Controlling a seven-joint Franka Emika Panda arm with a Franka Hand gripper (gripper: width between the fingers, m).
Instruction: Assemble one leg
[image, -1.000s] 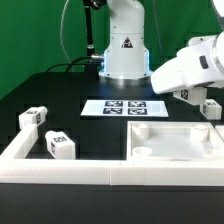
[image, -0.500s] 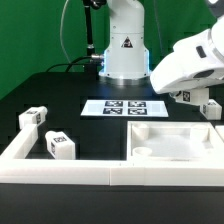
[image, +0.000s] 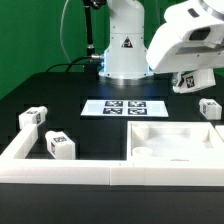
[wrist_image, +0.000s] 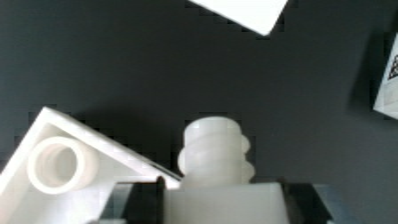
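Note:
My gripper (image: 189, 82) is raised above the table at the exterior view's right, shut on a leg (image: 187, 79), a small white block with a tag sticker. In the wrist view the held leg (wrist_image: 217, 155) sticks out between my two dark fingers (wrist_image: 150, 200), its rounded threaded end pointing away. A second leg (image: 209, 108) lies on the table below the gripper. Two more legs (image: 34, 117) (image: 60, 144) lie at the exterior view's left. The large white panel (image: 172, 131) with raised rim lies at the front right; its corner with a round hole (wrist_image: 59, 165) shows in the wrist view.
The marker board (image: 124, 107) lies in front of the robot base (image: 125, 55). A low white wall (image: 70, 173) runs along the front and left around the two left legs. A tagged white piece (wrist_image: 388, 70) shows at the wrist view's edge.
The gripper has risen with the leg in it. The leg on the table below has stayed in place.

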